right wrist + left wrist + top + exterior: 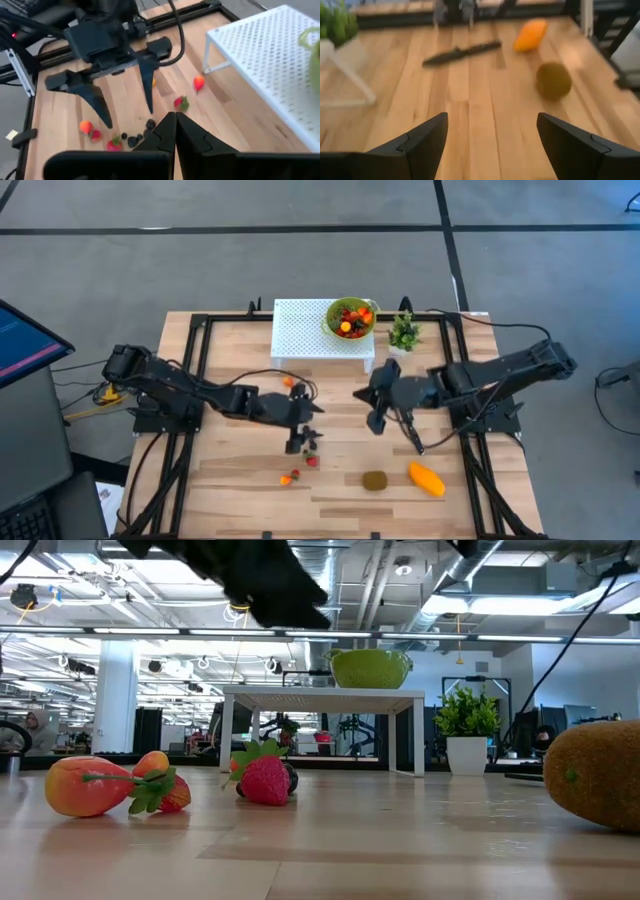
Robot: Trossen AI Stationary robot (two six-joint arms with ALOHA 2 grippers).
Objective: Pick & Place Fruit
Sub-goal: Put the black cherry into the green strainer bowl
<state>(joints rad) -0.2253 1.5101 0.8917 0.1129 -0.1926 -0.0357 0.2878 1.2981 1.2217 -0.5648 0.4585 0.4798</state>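
Seen from above, two dark robot arms reach toward the middle of a pale wooden surface (pixel 230 480). The left claw (pixel 300 442) hangs with its fingers spread wide, well above a small cluster of berries (pixel 311 455): a strawberry and some dark pieces. It holds nothing. The right claw (pixel 377 420) sits near the centre with its fingers pressed together on nothing.

More small fruit lies about. One orange-red pair (pixel 289 478) rests toward the near edge, and another piece (pixel 290 383) sits beside a low white perforated stand (pixel 300 330). On that stand a green bowl (pixel 350 330) already holds several pieces. A brown kiwi (pixel 375 480) and an orange mango (pixel 427 479) lie well apart from the berries, near the front right. A slim black knife (pixel 412 438) rests just below the right claw, and a small potted plant (pixel 404 333) stands beside the stand.

The step in hand looks like a pick of a berry from the cluster. The next move likely calls for lowering the left claw squarely over one piece, then closing gently, since the pieces are tiny and close together.

There is open wood between the cluster and the stand for carrying. The stand's legs and raised bowl rim need clearance, and the two claws work close to each other.
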